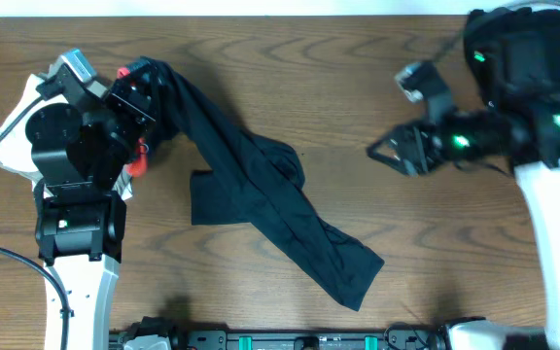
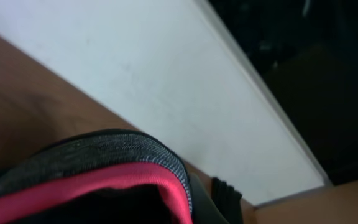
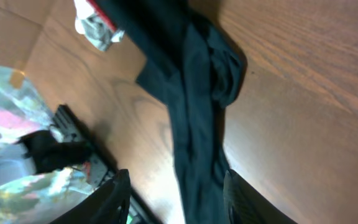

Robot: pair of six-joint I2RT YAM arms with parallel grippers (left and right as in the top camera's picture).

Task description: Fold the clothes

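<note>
Black leggings (image 1: 270, 204) lie in a long diagonal band across the table, from upper left to lower right, with a bunched fold near the middle. Their grey-and-coral waistband (image 2: 104, 168) fills the bottom of the left wrist view, right at the jaws. My left gripper (image 1: 136, 92) is shut on that waistband end, lifted at the far left; its fingers are hidden by cloth. My right gripper (image 1: 377, 151) hovers open to the right of the leggings, apart from them. In the right wrist view its fingers (image 3: 114, 199) stand wide, with nothing held, and the leggings (image 3: 191, 93) lie beyond.
A crumpled white cloth (image 1: 8, 136) lies at the left edge beside the left gripper. A black rail with fittings (image 1: 290, 340) runs along the table's front edge. A white board (image 2: 166, 81) shows behind the waistband.
</note>
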